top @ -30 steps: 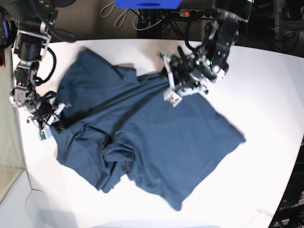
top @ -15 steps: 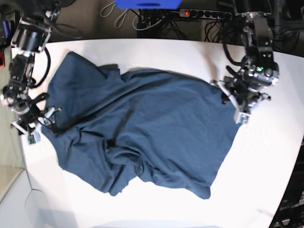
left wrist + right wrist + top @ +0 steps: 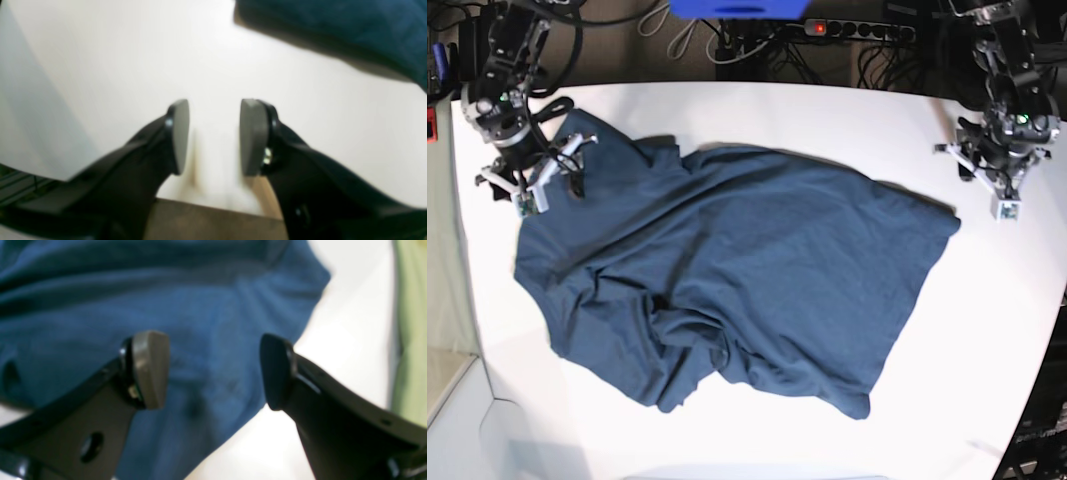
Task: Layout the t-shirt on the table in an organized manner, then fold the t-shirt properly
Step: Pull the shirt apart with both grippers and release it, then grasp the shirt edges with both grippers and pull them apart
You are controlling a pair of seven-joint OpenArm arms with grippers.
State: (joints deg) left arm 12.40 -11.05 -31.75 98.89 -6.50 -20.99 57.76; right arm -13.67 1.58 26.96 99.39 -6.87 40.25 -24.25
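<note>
We have just let go: our left hand (image 3: 997, 190) now hangs half open over bare bench (image 3: 757, 110), our right hand (image 3: 537, 178) wide open above the t-shirt (image 3: 727, 280), which lies spread but still rumpled.

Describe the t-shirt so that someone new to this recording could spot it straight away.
Start from the big white table that fills the base view. The t-shirt sprawls across its middle, crumpled at its lower left. It is the only dark navy cloth there, lying between two arms with black grippers.
</note>
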